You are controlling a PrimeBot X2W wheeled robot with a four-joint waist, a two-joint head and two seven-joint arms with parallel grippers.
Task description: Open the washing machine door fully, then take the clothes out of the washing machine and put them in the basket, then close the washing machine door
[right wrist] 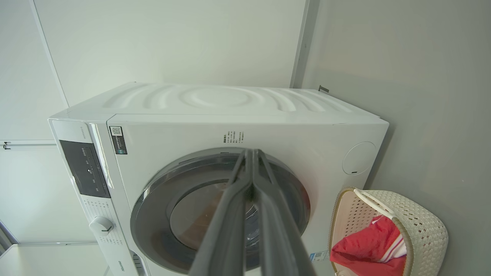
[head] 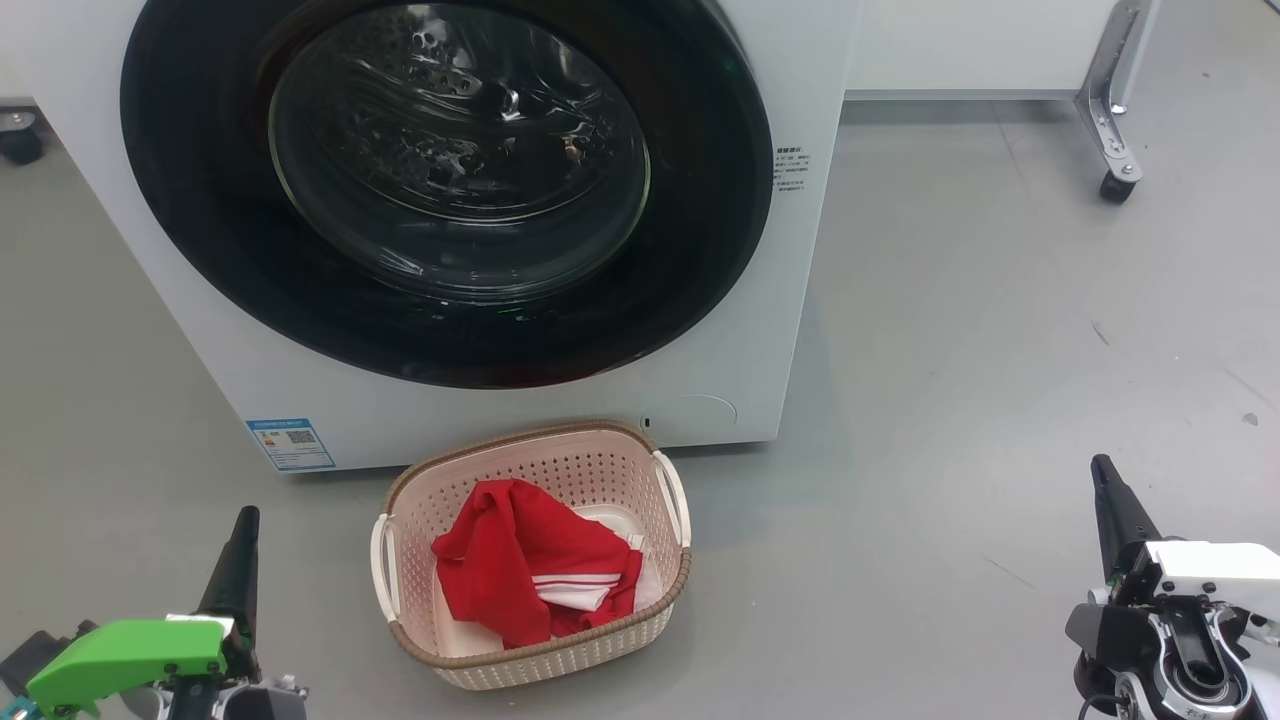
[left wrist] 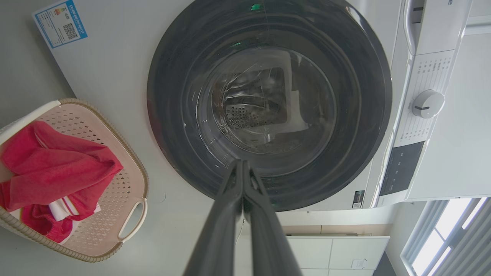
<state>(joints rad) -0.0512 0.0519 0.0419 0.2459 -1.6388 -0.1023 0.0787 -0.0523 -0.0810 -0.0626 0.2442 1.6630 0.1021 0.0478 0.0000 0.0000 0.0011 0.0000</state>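
Note:
The white washing machine (head: 720, 330) fills the top of the head view, and its round black-rimmed door (head: 445, 190) lies shut flat against its front. Through the glass I see the steel drum. On the floor just in front of it stands the cream basket (head: 655, 590), holding the red clothes (head: 525, 575) with white stripes. My left gripper (head: 243, 525) is at the lower left, shut and empty, well clear of the basket. At the lower right, my right gripper (head: 1105, 475) is shut and empty too. The door (left wrist: 268, 103) and basket (left wrist: 132, 207) show in the left wrist view, and the machine (right wrist: 215, 130) in the right wrist view.
Grey floor stretches to the right of the machine. A metal leg on a caster (head: 1115, 150) stands at the far right, and another wheel (head: 20, 140) at the far left. The control panel and dial (left wrist: 427, 103) sit along the machine's top front.

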